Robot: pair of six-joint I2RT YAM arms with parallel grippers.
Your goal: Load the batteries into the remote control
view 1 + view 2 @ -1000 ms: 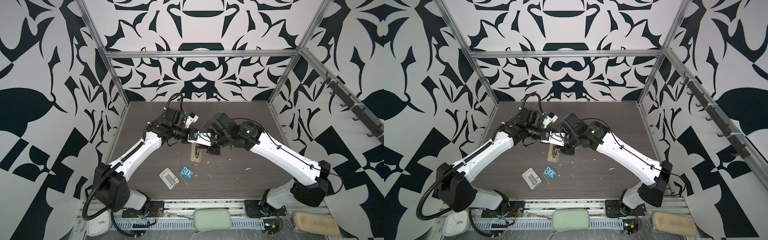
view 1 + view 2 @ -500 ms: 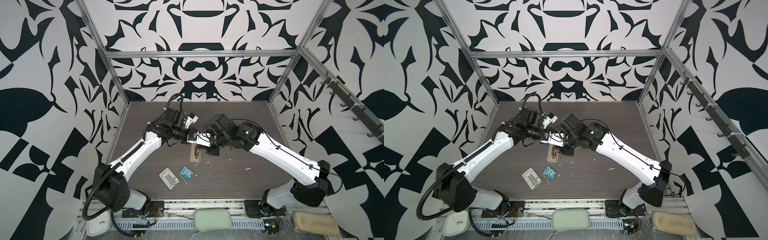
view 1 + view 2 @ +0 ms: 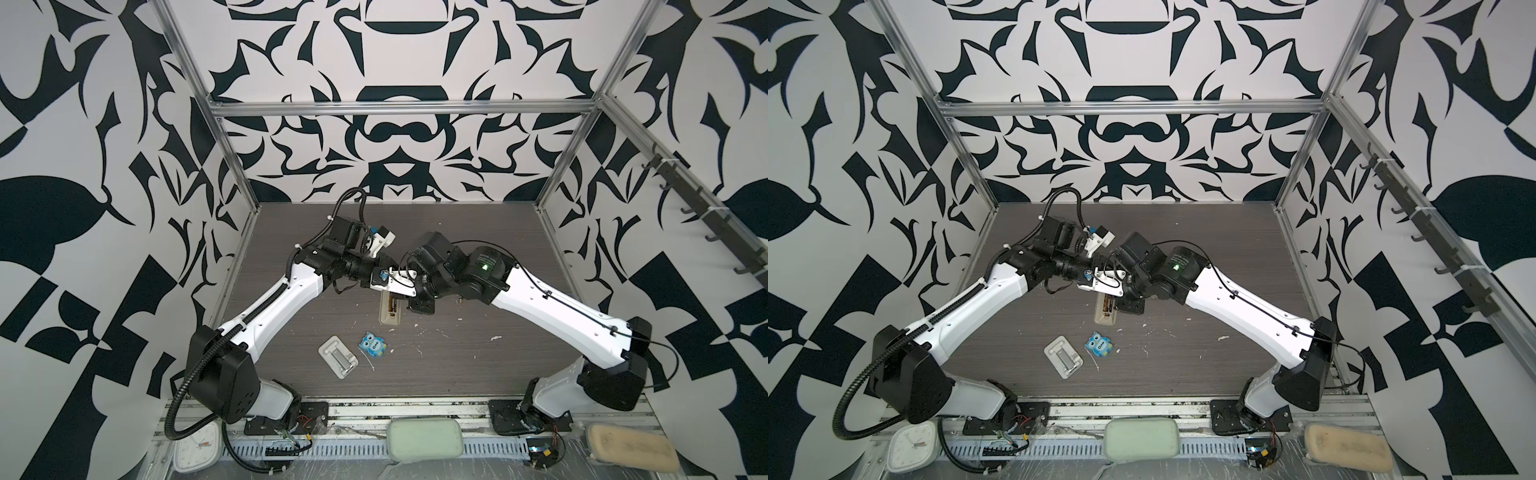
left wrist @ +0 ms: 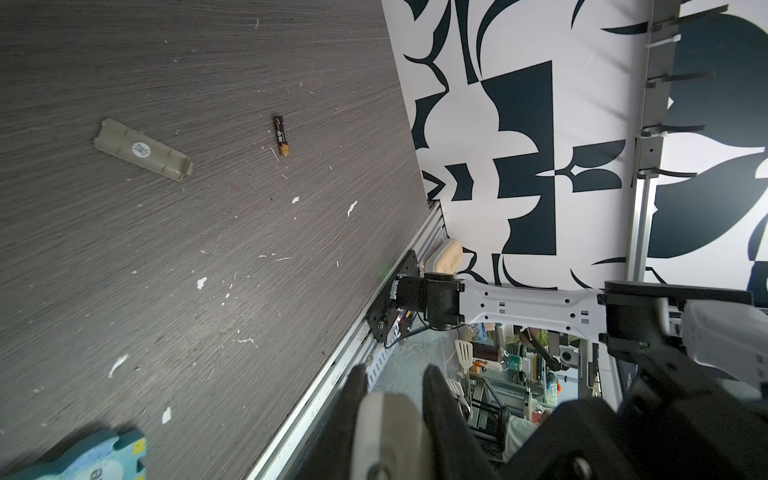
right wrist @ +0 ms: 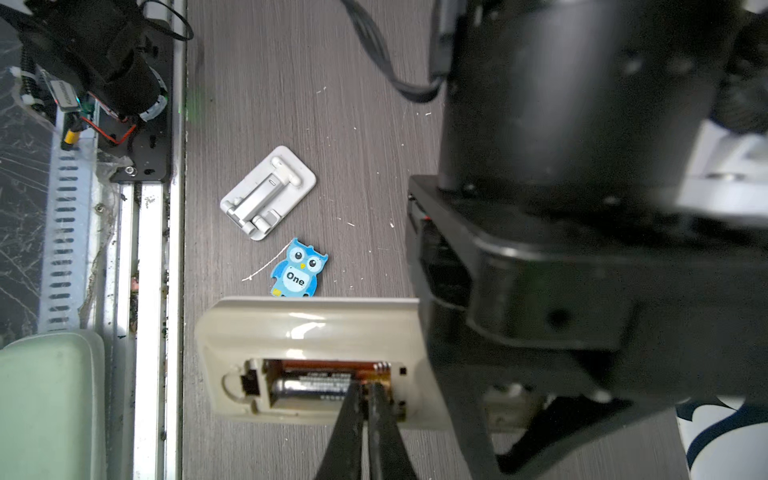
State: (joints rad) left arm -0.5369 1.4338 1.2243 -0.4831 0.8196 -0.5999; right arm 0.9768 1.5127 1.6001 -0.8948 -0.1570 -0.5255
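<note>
Evidently light, rigid, slick, one dark gold-banded cylindrical battery [image 5: 309, 388] sits bedded in the slim beige-backed remote control [image 5: 307, 328], 12 o'clock of the blue owl card [image 5: 298, 270], under the clenched right gripper [image 5: 365, 386], left gripper [image 4: 395, 374] seemingly clamping the remote; the second battery [image 4: 281, 135] lies loose on roomy grey woodgrain tabletop [image 4: 166, 249], best pinched mid-barrel.

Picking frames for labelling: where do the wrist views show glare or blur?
Right wrist view: glare streak on the remote control, seated battery fairly sharp, right gripper close-up soft. Left wrist view: loose battery sharp, blue owl and left gripper blurred.
</note>
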